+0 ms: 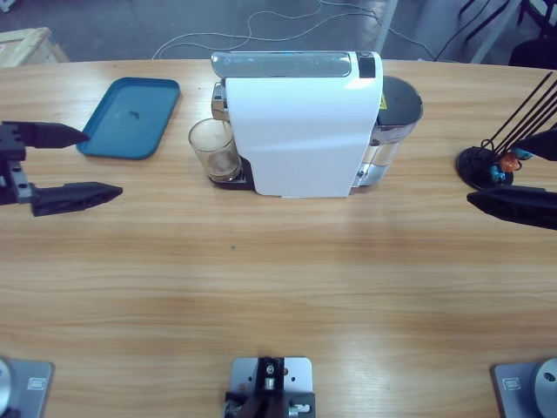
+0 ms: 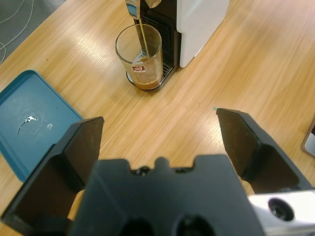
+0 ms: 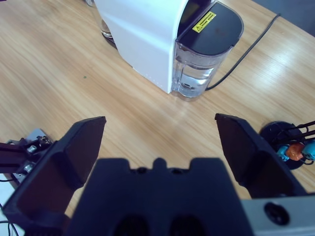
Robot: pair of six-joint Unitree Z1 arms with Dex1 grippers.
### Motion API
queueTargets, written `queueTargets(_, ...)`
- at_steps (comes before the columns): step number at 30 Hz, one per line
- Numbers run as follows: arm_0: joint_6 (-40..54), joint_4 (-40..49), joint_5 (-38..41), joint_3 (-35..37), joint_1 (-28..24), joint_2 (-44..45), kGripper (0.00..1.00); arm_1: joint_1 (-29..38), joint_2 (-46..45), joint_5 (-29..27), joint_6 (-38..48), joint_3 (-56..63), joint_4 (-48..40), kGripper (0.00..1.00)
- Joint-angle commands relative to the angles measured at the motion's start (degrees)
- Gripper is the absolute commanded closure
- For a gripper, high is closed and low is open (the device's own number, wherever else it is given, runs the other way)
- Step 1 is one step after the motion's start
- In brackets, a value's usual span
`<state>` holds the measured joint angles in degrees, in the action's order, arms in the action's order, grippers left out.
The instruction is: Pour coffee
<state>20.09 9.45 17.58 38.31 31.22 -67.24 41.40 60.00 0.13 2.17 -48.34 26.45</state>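
A white coffee machine (image 1: 300, 122) stands at the table's back middle. Under its spout sits a small clear glass cup (image 1: 214, 150), also clear in the left wrist view as the cup (image 2: 141, 56). A thin brown stream runs from the spout into it, and a shallow layer of coffee (image 2: 146, 83) lies at its bottom. My left gripper (image 1: 83, 163) is open at the left edge, well short of the cup, with nothing in it. At the far right my right gripper (image 1: 515, 172) is open too, holding nothing, away from the machine (image 3: 147, 34).
A blue tray (image 1: 130, 117) lies left of the machine, near the left gripper. A black wire capsule stand (image 1: 496, 161) with coloured capsules sits at the right edge by the right gripper. The machine's water tank (image 3: 202, 59) and black cable (image 3: 246, 51) face the right side.
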Motion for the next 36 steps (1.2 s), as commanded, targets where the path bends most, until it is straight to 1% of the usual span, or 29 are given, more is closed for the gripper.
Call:
queueTargets(1,-0.9,-0.6,0.3,-0.3,0.6,0.0,0.000,0.7,-0.4,1.0,-1.1,2.0,-0.5,0.000)
queueTargets(6,-1.8,-0.9,0.9,-0.4,0.6,0.8,0.000,0.7,-1.1,1.1,-1.1,2.7,0.0,0.000)
queueTargets(8,-4.5,-3.3,2.5,-1.3,0.6,1.7,0.000,0.7,-0.9,1.1,-1.1,2.8,0.0,0.000)
queueTargets(12,-4.4,-7.8,2.7,-2.3,0.6,0.9,0.000,0.7,0.1,1.4,-1.1,2.9,0.0,0.000)
queueTargets(15,-2.1,-10.1,3.3,-0.8,-0.7,-3.6,0.000,0.7,1.2,1.4,-1.1,2.8,-0.2,0.000)
queueTargets(17,0.2,-12.4,5.4,0.8,-3.3,-8.0,0.000,0.7,1.8,1.4,-1.1,2.8,-0.3,0.000)
queueTargets(20,5.4,-14.4,11.8,3.2,-6.9,-13.0,0.000,0.7,2.5,1.3,-1.1,2.2,0.2,0.000)
queueTargets(25,11.5,-16.6,21.5,7.0,-9.5,-22.7,0.000,0.7,2.4,1.4,-1.0,1.4,2.8,0.000)
queueTargets(29,13.0,-20.3,22.5,7.5,-9.6,-29.8,0.000,0.7,2.6,1.5,-0.9,1.1,4.1,0.000)
queueTargets(36,14.1,-24.1,22.5,7.7,-9.7,-37.2,0.000,0.7,4.6,3.0,-0.8,2.0,4.4,0.000)
